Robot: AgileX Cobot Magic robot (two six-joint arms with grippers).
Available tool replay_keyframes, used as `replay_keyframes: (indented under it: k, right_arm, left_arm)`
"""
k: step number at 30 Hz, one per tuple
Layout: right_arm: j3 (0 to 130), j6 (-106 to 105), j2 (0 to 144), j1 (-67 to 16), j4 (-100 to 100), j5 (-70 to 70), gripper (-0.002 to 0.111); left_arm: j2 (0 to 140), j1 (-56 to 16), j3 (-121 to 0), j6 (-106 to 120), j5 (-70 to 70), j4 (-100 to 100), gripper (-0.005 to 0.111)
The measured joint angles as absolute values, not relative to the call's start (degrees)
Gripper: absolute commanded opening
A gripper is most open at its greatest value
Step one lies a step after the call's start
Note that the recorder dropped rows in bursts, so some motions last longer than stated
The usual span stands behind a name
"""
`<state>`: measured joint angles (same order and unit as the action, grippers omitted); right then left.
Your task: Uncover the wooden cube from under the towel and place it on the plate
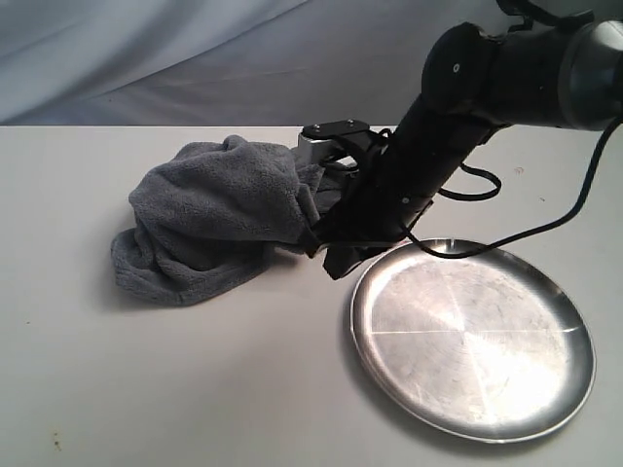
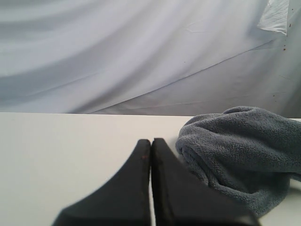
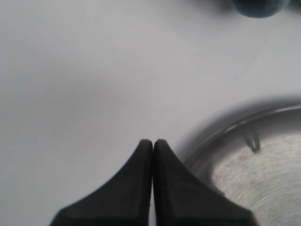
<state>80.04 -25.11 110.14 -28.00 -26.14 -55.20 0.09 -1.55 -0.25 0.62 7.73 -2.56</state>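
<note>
Wooden cube: it shows in none of the three views, and whether it lies inside the bundle cannot be told. The dark grey fluffy plush towel [image 1: 219, 219] sits bunched in a tall heap on the white table [image 1: 195, 389], its folds hiding whatever is beneath. The round shiny silver metal plate [image 1: 472, 341] lies near the towel's right side, apart from it, and its face shows only scratches and glare – a thin black cable [image 1: 506, 238] hangs above its far rim. The right gripper [image 1: 333, 261] is well above the gap between towel and plate; its own camera shows the two black fingers pressed together on nothing, just beside the plate's rim, with the towel a blur at the frame's edge. The left gripper [image 2: 151, 141] – outside the exterior view – also has its fingers closed on nothing, with the towel well off ahead and to the right
</note>
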Motion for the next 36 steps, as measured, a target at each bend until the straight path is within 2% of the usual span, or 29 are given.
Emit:
replay_keyframes:
  k: [11,23,36]
  right_arm:
    - [82.2,-29.8,114.4,-29.1,-28.5,-45.8,0.0]
    - [100.9,-15.1,120.5,-26.3,-10.0,-46.4,0.0]
    - [121.6,-11.9,131.9,-23.0,-9.4,-50.8,0.0]
  left_arm:
    - [0.1,-1.6,-0.3,0.6,7.7,-2.6,0.001]
    - [0.1,-1.6,-0.3,0.6,7.7,-2.6,0.001]
    - [0.1,-1.6,-0.3,0.6,7.7,-2.6,0.001]
